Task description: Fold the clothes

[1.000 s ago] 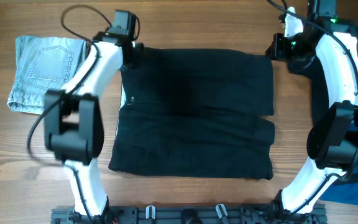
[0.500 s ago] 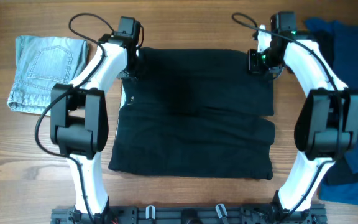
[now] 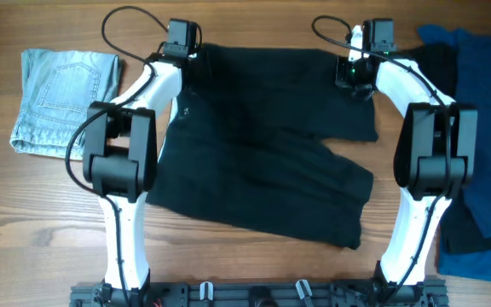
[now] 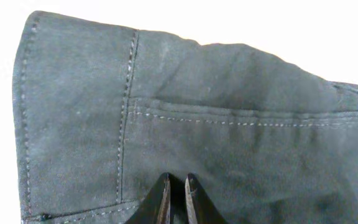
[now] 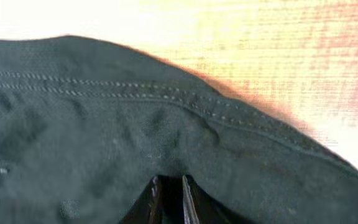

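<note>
Overhead shows two black garments (image 3: 262,162), one denim piece (image 3: 62,98), one blue cloth (image 3: 484,153).

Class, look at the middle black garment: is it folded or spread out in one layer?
Folded: overhead, an upper layer's edge steps across the black garment. Left pincer and right pincer each pinch a far corner.

You see the blue cloth (image 3: 488,153) cut off at the right edge. The 2 far corners of the middle black garment (image 3: 262,145) are covered.
</note>
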`<action>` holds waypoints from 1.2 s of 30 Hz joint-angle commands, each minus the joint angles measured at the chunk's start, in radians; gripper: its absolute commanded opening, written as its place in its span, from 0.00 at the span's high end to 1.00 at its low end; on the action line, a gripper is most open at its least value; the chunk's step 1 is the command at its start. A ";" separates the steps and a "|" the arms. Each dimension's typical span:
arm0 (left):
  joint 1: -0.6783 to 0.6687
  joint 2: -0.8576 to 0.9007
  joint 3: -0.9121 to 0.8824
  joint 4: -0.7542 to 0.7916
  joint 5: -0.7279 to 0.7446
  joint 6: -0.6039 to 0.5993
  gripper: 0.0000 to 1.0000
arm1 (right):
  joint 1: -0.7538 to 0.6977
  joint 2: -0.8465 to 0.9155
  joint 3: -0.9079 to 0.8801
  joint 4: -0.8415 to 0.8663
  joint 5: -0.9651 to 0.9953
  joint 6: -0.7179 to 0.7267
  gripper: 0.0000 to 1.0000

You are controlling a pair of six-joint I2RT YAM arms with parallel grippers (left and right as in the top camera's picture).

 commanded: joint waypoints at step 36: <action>0.005 -0.465 -0.129 -0.660 0.002 0.034 0.71 | -0.002 -0.629 -0.698 -0.311 -0.110 0.375 0.96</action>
